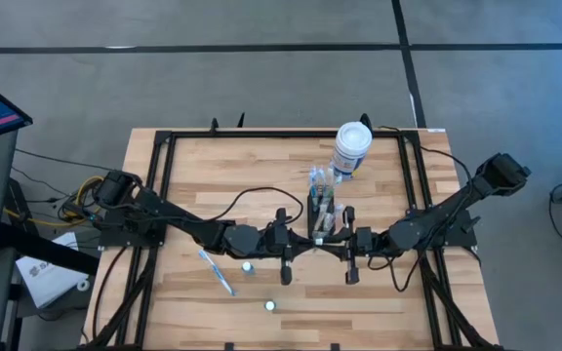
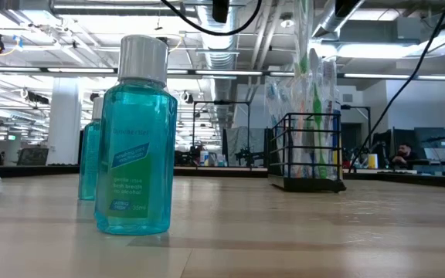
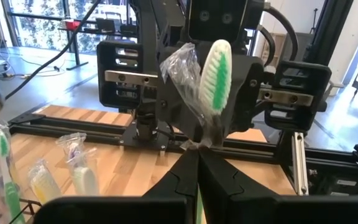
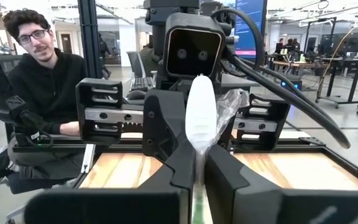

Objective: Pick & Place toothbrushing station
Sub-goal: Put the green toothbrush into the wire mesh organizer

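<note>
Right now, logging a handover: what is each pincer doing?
Left pincer: shut on the green toothbrush.
Right pincer: shut on the same toothbrush.

Bench (image 1: 261, 185): light wood planks, black frame. Station (image 2: 306, 158): black wire caddy w/ green, orange brushes. Canister (image 1: 351, 148): white, blue label. Mouthwash bottle (image 2: 136, 147): teal, silver cap, green-white label. Toothbrush (image 3: 217, 71) btwn hands: green-white bristles, clear wrap. Both arms black. Floor grey, black lines.

High view looks straight down on the whole tabletop (image 1: 379, 292). Low view sits at tabletop level, close to a mouthwash bottle (image 2: 136, 135). Wrist views face each other (both share one wrapped toothbrush (image 3: 216, 74)).
</note>
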Motion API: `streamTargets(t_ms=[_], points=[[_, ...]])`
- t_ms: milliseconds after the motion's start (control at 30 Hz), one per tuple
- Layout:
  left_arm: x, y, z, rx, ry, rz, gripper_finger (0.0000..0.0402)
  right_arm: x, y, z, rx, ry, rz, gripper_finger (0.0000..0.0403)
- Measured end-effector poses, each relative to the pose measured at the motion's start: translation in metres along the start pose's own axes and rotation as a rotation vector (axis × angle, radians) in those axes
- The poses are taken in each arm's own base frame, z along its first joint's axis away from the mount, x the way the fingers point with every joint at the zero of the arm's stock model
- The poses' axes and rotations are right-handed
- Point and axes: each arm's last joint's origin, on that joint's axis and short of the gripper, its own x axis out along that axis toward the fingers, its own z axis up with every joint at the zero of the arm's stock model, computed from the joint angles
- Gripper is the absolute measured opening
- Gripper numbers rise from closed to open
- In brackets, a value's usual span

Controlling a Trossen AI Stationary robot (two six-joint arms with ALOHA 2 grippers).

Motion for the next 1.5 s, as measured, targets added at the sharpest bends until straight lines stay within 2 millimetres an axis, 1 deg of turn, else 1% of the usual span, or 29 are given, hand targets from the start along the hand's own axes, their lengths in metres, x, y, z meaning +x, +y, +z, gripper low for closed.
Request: streamTargets(t_ms=[200,600,800,900,967,1033,1167,1333,1500], points=[[0.0,0.0,0.0,-0.002,-0.003,0.0,0.0002,0.0,0.0,-0.001,-0.025,0.006,0.001,0.0007],[0.0,0.0,0.001,-0.002,-0.005,0.005,0.0004,-0.002,0.002,-0.001,-0.07,0.009,-0.014,0.0004],[-0.001,-0.001,-0.002,0.009,0.018,0.006,0.0004,-0.01,0.005,0.002,-0.092,0.025,-0.049,0.0004],[-0.003,-0.002,0.002,0.023,0.013,0.003,0.0004,-0.017,0.005,0.002,-0.086,0.02,-0.082,0.0004],[-0.007,-0.003,0.004,0.032,0.027,-0.001,0.0004,-0.022,0.004,0.001,-0.092,0.029,-0.104,0.0004],[-0.011,-0.005,0.008,0.036,0.041,-0.016,0.0004,-0.026,0.004,0.003,-0.084,0.022,-0.119,0.0004],[-0.022,-0.014,0.007,0.071,0.115,-0.041,0.0004,-0.031,0.006,0.005,-0.103,0.027,-0.147,0.0004],[-0.033,-0.031,0.006,0.078,0.118,-0.096,0.0004,-0.032,0.005,0.004,-0.123,0.044,-0.188,0.0004],[-0.043,-0.046,-0.001,0.111,0.169,-0.14,0.0004,-0.032,0.005,0.002,-0.137,0.062,-0.209,0.0004]])
